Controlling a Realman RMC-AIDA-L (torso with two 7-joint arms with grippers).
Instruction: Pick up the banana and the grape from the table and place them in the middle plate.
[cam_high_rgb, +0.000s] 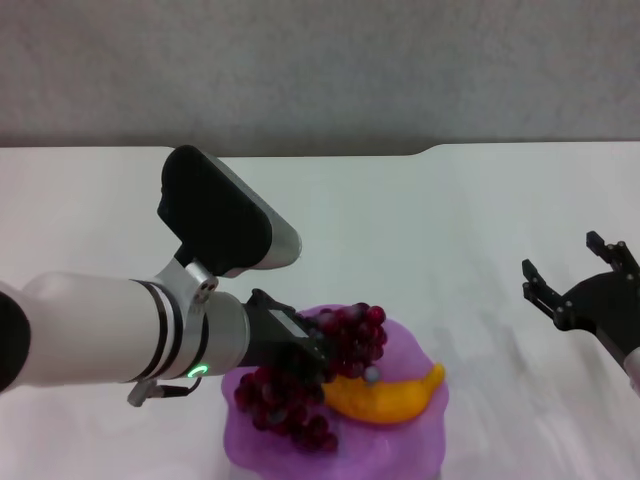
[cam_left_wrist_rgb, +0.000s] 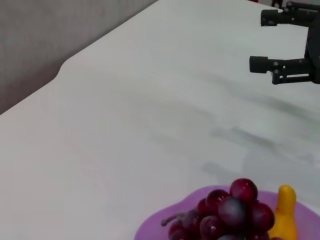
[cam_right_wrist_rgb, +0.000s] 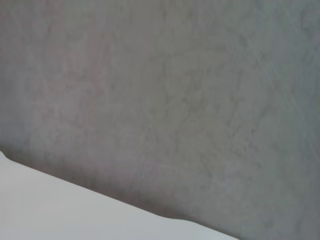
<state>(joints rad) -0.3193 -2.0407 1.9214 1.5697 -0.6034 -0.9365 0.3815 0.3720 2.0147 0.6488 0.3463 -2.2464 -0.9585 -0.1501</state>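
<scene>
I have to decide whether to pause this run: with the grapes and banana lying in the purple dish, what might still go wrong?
The left hand sits right at the dark red-purple bunch of grapes; pulling away might drag the bunch out of the translucent purple scalloped plate. The grapes lie against the curved yellow banana, so a tug could shift it too. The right hand hovers open over the white table, well clear.

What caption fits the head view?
Left tool at the grape bunch beside the banana in the purple plate; right tool open, hovering aside.
</scene>
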